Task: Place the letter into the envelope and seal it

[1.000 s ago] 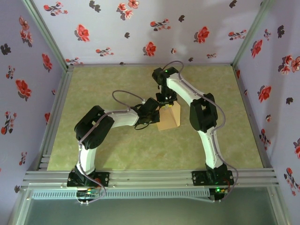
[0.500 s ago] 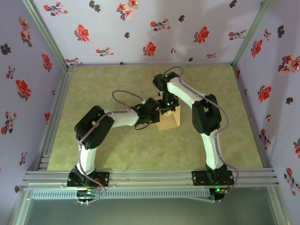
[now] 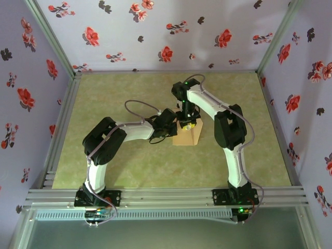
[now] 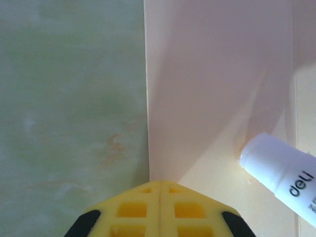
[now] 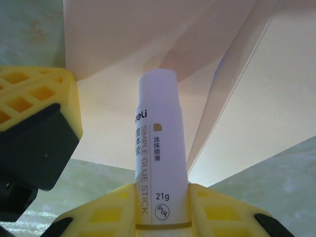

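Lilac flower-print walls (image 3: 155, 31) are boxing in a mottled green-yellow tabletop (image 3: 119, 88) on three sides.

Left arm (image 3: 129, 130), white links with black joints, is reaching from its base at 7 o'clock toward the middle. Right arm (image 3: 207, 106), same build, is rising from 5 o'clock, arching over and coming down from the 12 o'clock side.

Tan kraft-paper envelope (image 3: 188, 136) is lying near the middle of the tabletop, a little toward 3 o'clock, between the two wrists. Part of its paper is lifting up off the surface. In the left wrist view the envelope (image 4: 212, 74) is taking the 3 o'clock half, its straight edge running from 12 to 6 o'clock against the bare green surface. In the right wrist view the envelope (image 5: 123, 39) is spreading across 12 o'clock, with angled paper edges running toward 1 o'clock.

White cylindrical glue stick (image 5: 158, 148), printed "SIMPLE GLUE STICK", is pointing toward 12 o'clock with its tip against the envelope's paper. It is entering the left wrist view (image 4: 284, 173) from 4 o'clock, its tip touching the paper.

Right jaws are clamping the glue stick between yellow pads (image 5: 108, 217).

Left jaws are nearly closed, most likely pinching the paper, yellow tips sitting at 6 o'clock over the envelope's straight edge. Whether they are bearing down on it I cannot tell.
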`<state>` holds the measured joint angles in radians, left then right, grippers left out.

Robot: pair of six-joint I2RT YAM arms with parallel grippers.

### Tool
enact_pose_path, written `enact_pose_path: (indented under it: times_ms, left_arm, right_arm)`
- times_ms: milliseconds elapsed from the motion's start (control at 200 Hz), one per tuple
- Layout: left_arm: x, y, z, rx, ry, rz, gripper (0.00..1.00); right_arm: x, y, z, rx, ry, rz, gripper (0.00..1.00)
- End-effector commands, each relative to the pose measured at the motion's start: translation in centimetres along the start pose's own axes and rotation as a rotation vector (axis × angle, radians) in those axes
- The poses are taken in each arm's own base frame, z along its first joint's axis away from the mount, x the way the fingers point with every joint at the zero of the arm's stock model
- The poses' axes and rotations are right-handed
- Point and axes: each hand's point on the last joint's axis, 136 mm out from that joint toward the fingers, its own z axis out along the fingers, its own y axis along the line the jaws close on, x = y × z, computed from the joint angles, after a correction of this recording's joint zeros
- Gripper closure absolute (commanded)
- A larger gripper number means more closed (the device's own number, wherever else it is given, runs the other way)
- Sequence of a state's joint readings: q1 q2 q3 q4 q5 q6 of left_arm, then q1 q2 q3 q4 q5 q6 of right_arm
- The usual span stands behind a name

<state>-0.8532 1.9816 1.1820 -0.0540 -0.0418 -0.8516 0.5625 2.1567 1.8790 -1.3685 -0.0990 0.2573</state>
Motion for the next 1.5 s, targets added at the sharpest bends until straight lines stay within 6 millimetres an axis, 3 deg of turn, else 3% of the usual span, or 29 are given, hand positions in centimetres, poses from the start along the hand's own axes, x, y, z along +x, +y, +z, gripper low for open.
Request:
enact_pose_path:
  times_ms: [0, 430, 620, 935, 1495]
  left_arm:
    - [4.0, 3.0, 1.6, -0.098, 0.114, 0.023, 1.0]
    - [4.0, 2.9, 1.7, -0.097, 0.116, 0.026, 1.0]
    - [4.0, 2.9, 1.7, -0.096, 0.115, 0.027, 1.0]
    - [4.1, 3.0, 1.7, -0.101, 0.119, 0.032, 1.0]
    - [4.3, 3.2, 1.8, -0.103, 0.121, 0.028, 1.0]
  right_arm:
    - [1.6, 0.0, -2.0, -0.029, 0.008, -0.016, 1.0]
    - [3.6, -0.2, 0.0, -0.049, 0.082, -0.012, 1.0]
    - [3.5, -0.9, 1.2, -0.012, 0.105, -0.008, 1.0]
    - [0.9, -1.9, 2.7, 0.036, 0.101, 0.021, 1.0]
    - [-3.7, -1.4, 4.4, 0.017, 0.076, 0.067, 1.0]
